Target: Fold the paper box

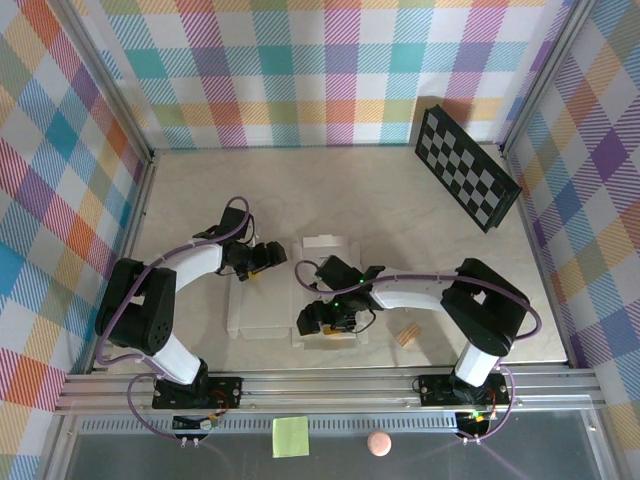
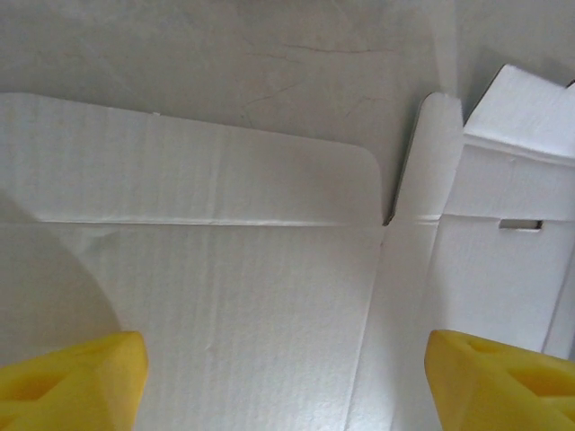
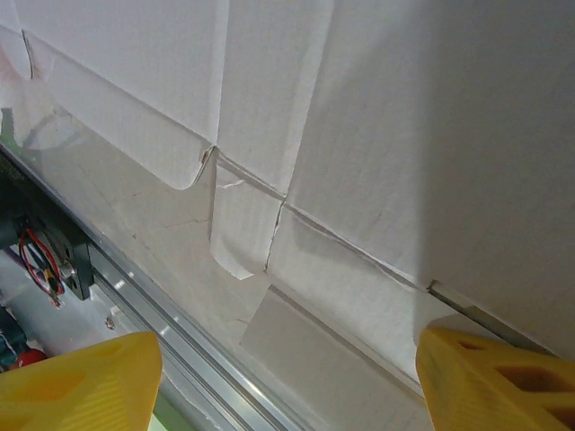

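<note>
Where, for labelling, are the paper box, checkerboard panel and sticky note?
paper box (image 1: 258,312): top external view, bare near-left panel.
checkerboard panel (image 1: 466,167): top external view, its middle.
sticky note (image 1: 291,436): top external view, its middle.

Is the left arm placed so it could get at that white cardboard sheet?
Probably yes. The left fingers stand open right over the paper box, and nothing lies between them and the flat sheet.
</note>
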### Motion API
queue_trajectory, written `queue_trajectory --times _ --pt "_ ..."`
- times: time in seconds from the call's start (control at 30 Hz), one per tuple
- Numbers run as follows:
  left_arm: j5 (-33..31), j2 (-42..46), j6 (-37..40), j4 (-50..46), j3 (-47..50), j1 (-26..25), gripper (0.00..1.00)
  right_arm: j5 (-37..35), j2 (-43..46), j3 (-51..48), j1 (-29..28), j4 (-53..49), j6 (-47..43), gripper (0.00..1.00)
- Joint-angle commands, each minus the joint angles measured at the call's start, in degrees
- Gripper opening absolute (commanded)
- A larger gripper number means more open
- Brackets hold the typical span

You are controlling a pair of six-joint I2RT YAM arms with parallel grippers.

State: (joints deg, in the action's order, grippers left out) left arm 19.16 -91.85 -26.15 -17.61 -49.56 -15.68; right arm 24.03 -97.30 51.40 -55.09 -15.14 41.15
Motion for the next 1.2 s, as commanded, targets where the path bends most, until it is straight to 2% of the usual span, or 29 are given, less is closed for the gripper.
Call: queue_trajectory --times 0.0,0.23,0.6,0.8,1.17 --pt "-0.9 -0.8 1.7 -3.1 -1.5 -0.2 0.81 -2.9 1.6 -2.0 3.1 -3.2 -1.1 0.75" --pt "0.1 0.4 2.6 -4.3 -0.8 -0.2 0.8 -0.8 3.2 -5.0 12.7 -3.3 -5.4 0.75" --pt "4.2 1.4 3.0 -4.6 1.2 -0.3 0.8 -0.4 0.4 -1.2 25.4 -7.5 -13.3 0.75" --pt "5.9 2.4 3.1 -5.1 2.7 -0.4 0.8 -0.5 -4.4 4.5 28.8 -8.4 -15.5 0.75" --pt "8.4 7.0 3.3 -7.2 6.4 -0.8 0.8 -1.2 -15.2 19.5 30.5 -12.0 -17.8 0.75"
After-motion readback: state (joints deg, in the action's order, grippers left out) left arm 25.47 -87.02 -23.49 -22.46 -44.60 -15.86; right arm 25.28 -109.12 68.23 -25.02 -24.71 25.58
